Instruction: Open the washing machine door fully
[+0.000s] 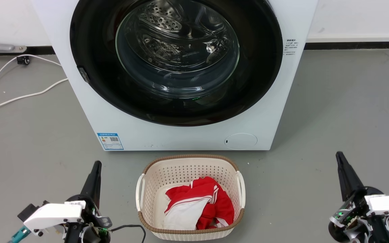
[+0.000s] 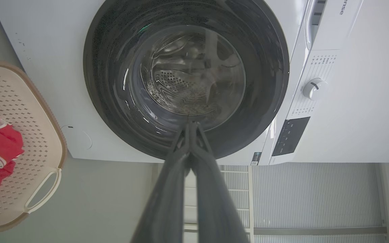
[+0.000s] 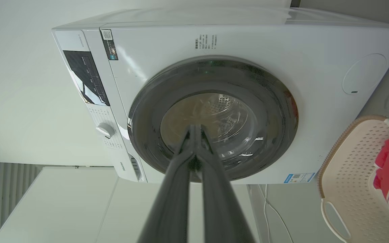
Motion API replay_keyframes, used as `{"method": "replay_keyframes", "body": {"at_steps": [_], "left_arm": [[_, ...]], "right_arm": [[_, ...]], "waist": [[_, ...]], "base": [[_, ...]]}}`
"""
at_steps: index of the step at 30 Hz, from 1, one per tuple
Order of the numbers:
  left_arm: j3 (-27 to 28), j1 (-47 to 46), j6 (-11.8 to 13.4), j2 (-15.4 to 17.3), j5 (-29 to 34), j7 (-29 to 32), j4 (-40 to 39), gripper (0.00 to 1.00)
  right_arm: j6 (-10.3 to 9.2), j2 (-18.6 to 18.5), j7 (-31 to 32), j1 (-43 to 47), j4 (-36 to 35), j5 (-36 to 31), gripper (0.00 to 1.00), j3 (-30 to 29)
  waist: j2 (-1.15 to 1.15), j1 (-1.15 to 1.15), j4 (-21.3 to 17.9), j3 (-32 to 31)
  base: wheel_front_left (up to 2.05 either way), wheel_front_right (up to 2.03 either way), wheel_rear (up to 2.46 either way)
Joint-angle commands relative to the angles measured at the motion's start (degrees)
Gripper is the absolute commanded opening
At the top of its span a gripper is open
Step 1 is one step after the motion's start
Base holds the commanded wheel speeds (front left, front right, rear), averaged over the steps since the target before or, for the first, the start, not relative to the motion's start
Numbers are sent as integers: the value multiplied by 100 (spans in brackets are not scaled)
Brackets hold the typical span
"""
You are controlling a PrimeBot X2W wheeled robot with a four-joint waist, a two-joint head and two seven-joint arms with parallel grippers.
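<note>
The white washing machine (image 1: 181, 136) stands straight ahead on the grey floor. Its round glossy black washing machine door (image 1: 93, 50) lies flat against the front, with the clear glass bowl at its centre showing the steel drum behind. A small dark catch sits on the door's left rim. My left gripper (image 1: 97, 164) is low at the left, shut and holding nothing, well short of the machine. At the lower right my right gripper (image 1: 339, 155) is also shut and empty. Each wrist view looks along closed fingers at the door (image 2: 113, 101) (image 3: 147, 135).
A cream laundry basket (image 1: 191, 160) with red and white clothes sits on the floor right before the machine, between my grippers. White cables (image 1: 19, 96) trail over the floor at the left. Bare floor lies to the machine's right. A blue label sticker (image 1: 110, 141) marks its lower left.
</note>
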Motion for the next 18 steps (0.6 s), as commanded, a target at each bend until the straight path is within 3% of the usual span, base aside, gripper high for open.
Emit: {"method": "replay_keyframes", "body": {"at_steps": [1, 18], "left_arm": [[-1, 0, 0, 0, -1, 0, 0, 100], [-301, 80, 2, -9, 335, -437, -353, 100]], "right_arm": [[0, 0, -1, 0, 0, -1, 100, 0], [0, 6, -434, 254, -350, -396, 100, 190]], "waist": [[0, 0, 0, 0], [0, 0, -25, -31]], "base": [[0, 0, 0], [0, 0, 0]]}}
